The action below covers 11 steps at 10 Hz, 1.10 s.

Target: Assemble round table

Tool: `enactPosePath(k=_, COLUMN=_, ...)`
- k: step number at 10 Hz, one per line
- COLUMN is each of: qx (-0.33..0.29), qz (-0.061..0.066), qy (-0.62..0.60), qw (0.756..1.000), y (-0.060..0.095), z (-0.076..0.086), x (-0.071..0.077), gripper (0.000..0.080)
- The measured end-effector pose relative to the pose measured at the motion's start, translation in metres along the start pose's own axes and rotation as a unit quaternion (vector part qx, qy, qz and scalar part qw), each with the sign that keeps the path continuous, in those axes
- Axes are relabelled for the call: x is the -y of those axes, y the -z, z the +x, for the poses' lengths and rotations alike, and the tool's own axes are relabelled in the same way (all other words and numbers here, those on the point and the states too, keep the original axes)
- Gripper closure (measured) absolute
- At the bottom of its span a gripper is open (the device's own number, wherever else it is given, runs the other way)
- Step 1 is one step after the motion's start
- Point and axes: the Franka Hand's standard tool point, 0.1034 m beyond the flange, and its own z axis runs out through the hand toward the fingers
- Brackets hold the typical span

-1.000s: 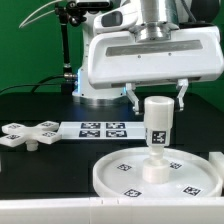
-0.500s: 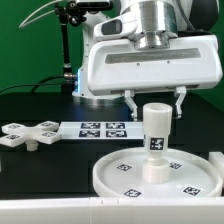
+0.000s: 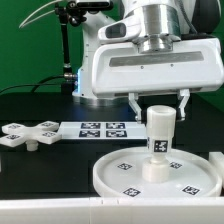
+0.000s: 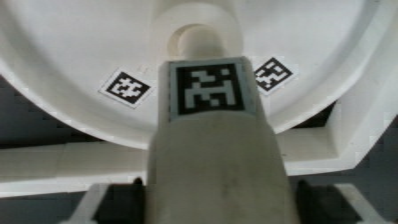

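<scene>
Hand (image 3: 160, 105) pinching leg (image 3: 160, 137) upright on centre of round disc (image 3: 115, 176); cross-shaped base (image 3: 28, 134) well apart on tabletop (image 3: 40, 165).

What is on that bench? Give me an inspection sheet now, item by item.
Surface: black table; marker board lying flat.
Job's things: round disc, rim up; cylinder leg upright at its centre; cross base lying apart at the exterior view's left.
Clutter: nothing seen.
Grippers: end effector closed on the leg's top.
Cables: thin cable arcing to a black stand.
Surroundings: green backdrop.
</scene>
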Motion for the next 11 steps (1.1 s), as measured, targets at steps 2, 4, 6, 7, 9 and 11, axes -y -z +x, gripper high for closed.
enactPosePath(k=2, qx=0.002, qz=-0.001, qy=-0.001, qw=1.0, y=-0.0004, z=-0.0018, x=-0.0017, gripper=0.0389)
enactPosePath(k=4, qx=0.006, qz=-0.003, qy=0.0, qw=1.0, y=-0.0058, z=-0.0082, x=-0.0026, gripper=0.0389)
enactPosePath(k=6, qx=0.001, qz=-0.004, qy=0.001, qw=1.0, y=-0.0077, z=-0.0107, x=-0.0027, gripper=0.0389)
enactPosePath(k=7, qx=-0.007, qz=-0.006, qy=0.001, qw=1.0, y=-0.0084, z=-0.0103, x=-0.0029, gripper=0.0389)
enactPosePath(k=9, qx=-0.008, qz=-0.006, qy=0.001, qw=1.0, y=-0.0088, z=-0.01, x=-0.0031, gripper=0.038)
enactPosePath(k=11, qx=-0.006, qz=-0.006, qy=0.001, qw=1.0, y=-0.0092, z=-0.011, x=-0.0027, gripper=0.0219)
